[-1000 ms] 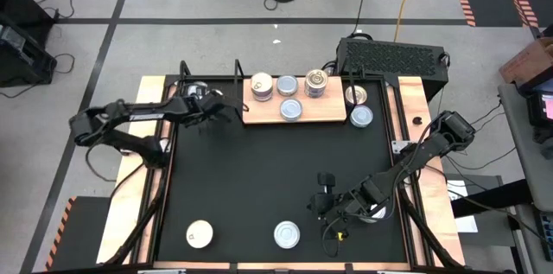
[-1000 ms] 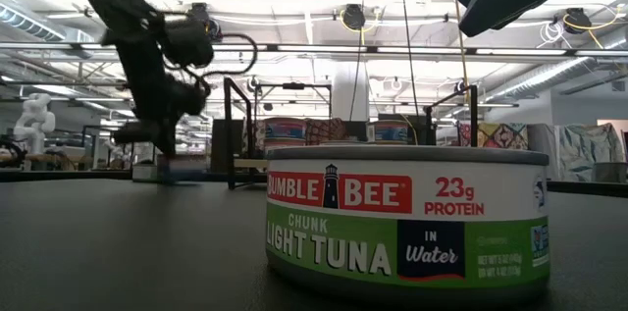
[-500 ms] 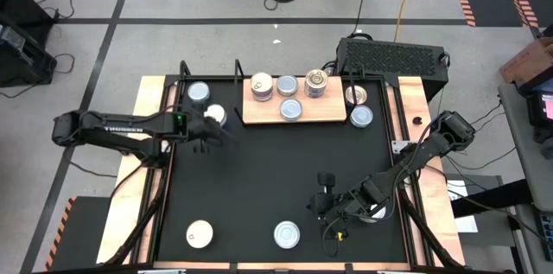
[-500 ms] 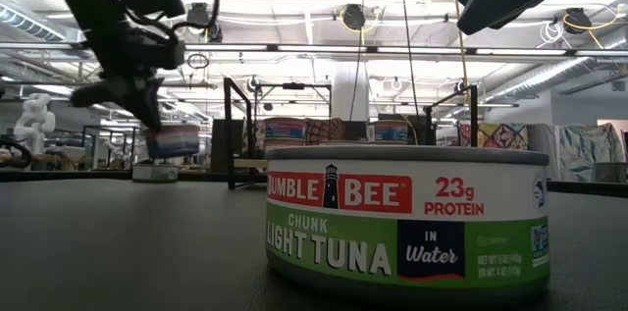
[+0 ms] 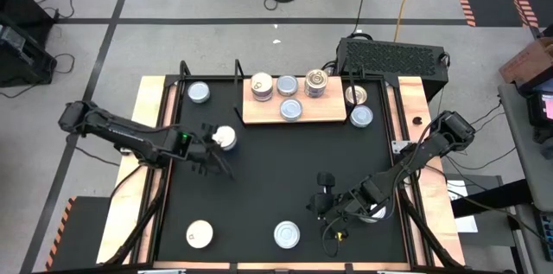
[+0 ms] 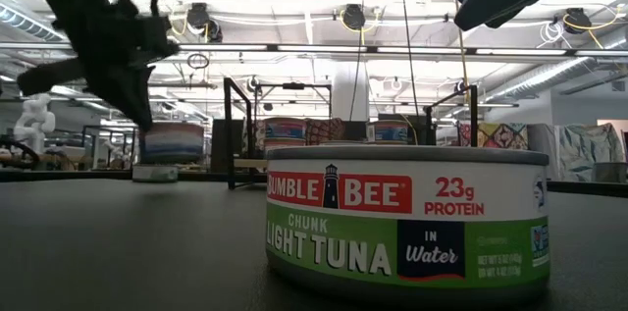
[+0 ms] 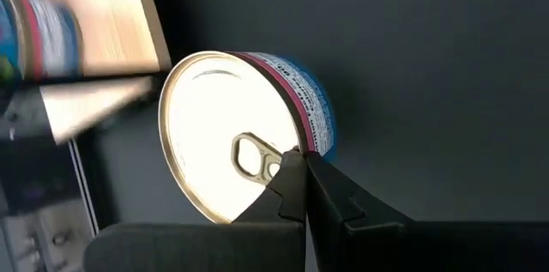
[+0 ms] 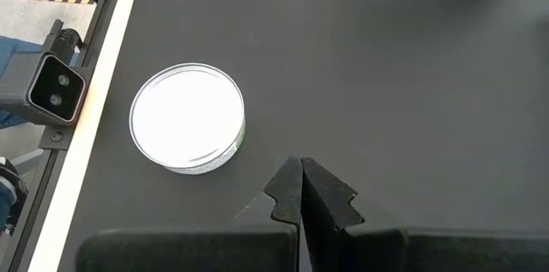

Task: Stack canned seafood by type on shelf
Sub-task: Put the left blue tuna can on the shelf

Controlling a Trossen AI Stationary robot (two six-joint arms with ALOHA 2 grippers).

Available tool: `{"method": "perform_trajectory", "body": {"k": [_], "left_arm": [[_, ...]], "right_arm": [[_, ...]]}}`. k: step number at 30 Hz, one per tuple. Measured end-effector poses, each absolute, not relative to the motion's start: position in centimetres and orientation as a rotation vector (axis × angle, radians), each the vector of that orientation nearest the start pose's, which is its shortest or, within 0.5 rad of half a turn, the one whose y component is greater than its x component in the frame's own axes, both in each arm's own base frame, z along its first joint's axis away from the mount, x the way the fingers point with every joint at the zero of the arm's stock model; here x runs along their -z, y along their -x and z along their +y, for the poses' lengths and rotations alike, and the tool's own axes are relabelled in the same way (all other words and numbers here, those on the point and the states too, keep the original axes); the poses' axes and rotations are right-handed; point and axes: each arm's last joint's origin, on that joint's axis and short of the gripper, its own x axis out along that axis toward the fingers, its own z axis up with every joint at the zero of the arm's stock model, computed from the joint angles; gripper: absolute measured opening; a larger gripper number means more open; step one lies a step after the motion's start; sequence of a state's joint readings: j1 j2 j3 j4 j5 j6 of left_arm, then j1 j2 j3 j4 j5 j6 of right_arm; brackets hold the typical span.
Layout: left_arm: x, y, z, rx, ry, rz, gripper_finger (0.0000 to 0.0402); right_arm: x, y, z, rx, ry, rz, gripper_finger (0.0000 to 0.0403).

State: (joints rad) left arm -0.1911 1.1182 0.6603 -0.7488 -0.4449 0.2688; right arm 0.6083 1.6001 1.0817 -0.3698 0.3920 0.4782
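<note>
The left gripper [image 5: 210, 146] is over the left half of the black worktop [image 5: 276, 179]. Its two fingers are pressed together. Their tips sit on the rim of a tin with a pull ring [image 7: 244, 156], which has a gold top and a blue and red side. From the low camera this tin [image 6: 172, 142] looks lifted off the worktop, with the dark arm just above it. I cannot tell how the tin hangs there.

The shelf [image 5: 294, 107] is a wooden board at the back edge of the worktop, up and to the right of this gripper. Four tins stand on it. Two more tins stand just past its right end. One pale tin [image 5: 199, 92] sits near the back left corner.

The right gripper [image 5: 327, 194] rests low on the right side, with its fingers closed and nothing in them. A white-topped tin [image 8: 187, 117] lies near it by the front edge. Another white tin [image 5: 200, 234] sits at the front left.

The middle of the worktop is bare and wide. A grey floor with cables lies beyond, and a black ribbed box [image 5: 393, 54] stands behind the shelf.
</note>
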Motion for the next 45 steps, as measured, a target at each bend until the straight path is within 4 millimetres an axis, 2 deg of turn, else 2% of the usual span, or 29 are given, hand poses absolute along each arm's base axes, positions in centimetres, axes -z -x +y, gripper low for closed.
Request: {"method": "perform_trajectory", "body": {"k": [7, 11, 16, 20, 25, 29, 31, 39, 45], "left_arm": [[-21.4, -22.2, -4.4, -0.004, -0.673, 1.102, 0.0000], [-21.6, -24.7, -4.9, 0.007, -0.755, 1.093, 0.0000], [-21.2, -27.8, -4.0, -0.020, -0.868, 1.061, 0.0000], [-21.1, -29.5, -1.8, -0.050, -0.888, 1.062, 0.0000], [-21.2, -29.9, 1.8, -0.085, -0.837, 1.083, 0.0000], [-21.2, -29.6, 4.3, -0.133, -0.783, 1.116, 0.0000], [-21.2, -29.6, 5.2, -0.134, -0.751, 1.114, 0.0000], [-21.3, -29.4, 7.1, -0.141, -0.684, 1.091, 0.0000], [-20.0, -29.9, 7.7, -0.125, -0.674, 1.117, 0.0000]], "right_arm": [[-22.5, -27.7, 17.9, -0.011, -0.025, 0.800, 0.0000], [-22.5, -27.7, 17.9, -0.011, -0.025, 0.801, 0.0000], [-22.5, -27.7, 17.9, -0.011, -0.025, 0.801, 0.0000], [-22.5, -27.8, 17.7, 0.044, 0.012, 0.769, 0.0000], [-22.9, -28.6, 15.9, 0.309, 0.097, 0.641, 0.0000], [-22.9, -29.4, 14.3, 0.425, 0.102, 0.594, 0.0000], [-22.3, -29.8, 13.3, 0.468, 0.091, 0.565, 0.0000], [-19.0, -30.1, 9.2, 0.567, 0.037, 0.536, 0.0000], [-19.0, -31.0, 7.4, 0.580, 0.025, 0.408, 0.0000]]}}
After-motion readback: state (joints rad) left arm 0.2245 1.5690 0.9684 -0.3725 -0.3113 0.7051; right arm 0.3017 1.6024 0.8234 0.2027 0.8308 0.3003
